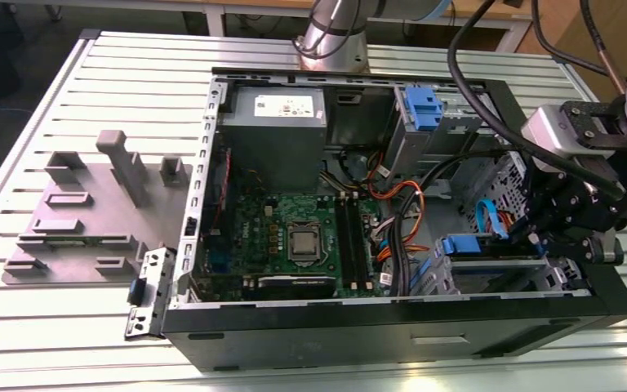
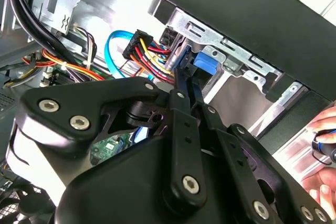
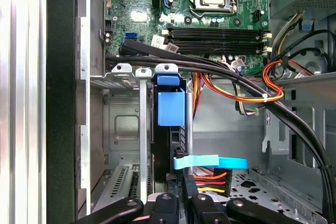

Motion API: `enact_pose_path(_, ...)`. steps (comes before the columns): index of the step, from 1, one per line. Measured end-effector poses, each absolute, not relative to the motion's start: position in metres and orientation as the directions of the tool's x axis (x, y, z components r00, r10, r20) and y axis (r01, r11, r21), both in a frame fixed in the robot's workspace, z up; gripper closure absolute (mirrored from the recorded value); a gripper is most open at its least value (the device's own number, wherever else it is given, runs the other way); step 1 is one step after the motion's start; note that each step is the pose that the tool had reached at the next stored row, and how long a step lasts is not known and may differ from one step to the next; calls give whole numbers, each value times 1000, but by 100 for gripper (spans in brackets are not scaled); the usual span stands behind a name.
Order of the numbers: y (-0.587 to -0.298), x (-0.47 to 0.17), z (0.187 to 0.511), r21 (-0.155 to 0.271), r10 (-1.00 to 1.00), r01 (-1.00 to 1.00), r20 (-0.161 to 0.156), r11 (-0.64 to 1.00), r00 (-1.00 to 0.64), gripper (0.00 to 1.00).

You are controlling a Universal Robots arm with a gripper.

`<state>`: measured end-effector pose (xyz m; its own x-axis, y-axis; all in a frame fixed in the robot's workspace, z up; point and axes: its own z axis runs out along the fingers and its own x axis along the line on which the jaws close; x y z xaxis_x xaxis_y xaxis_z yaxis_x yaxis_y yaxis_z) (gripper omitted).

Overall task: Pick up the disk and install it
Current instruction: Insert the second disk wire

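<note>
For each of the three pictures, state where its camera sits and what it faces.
Exterior view: off the arm, above the table, looking down into the open computer case; arm and gripper at its right.
First wrist view: on the arm, facing the blue bracket and motherboard.
Second wrist view: behind the gripper's linkage.
Both wrist views share the bracket.

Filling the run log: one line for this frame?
stage: install | end effector: shut on disk | disk: upright in drive cage

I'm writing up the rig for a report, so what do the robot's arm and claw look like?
The arm is a silver-grey metal tube. Its wrist block is light grey, with thick black cables looping over it. The claw is black: flat linkage bars joined by silver hex-socket screws, narrowing to slim fingers.
</note>
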<state>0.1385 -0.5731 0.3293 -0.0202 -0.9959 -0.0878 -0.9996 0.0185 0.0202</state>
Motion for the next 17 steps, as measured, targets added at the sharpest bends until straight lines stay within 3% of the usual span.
enact_pose_path(17, -573, 138, 327, 20, -996, -1000, -89, 19, -20, 83)
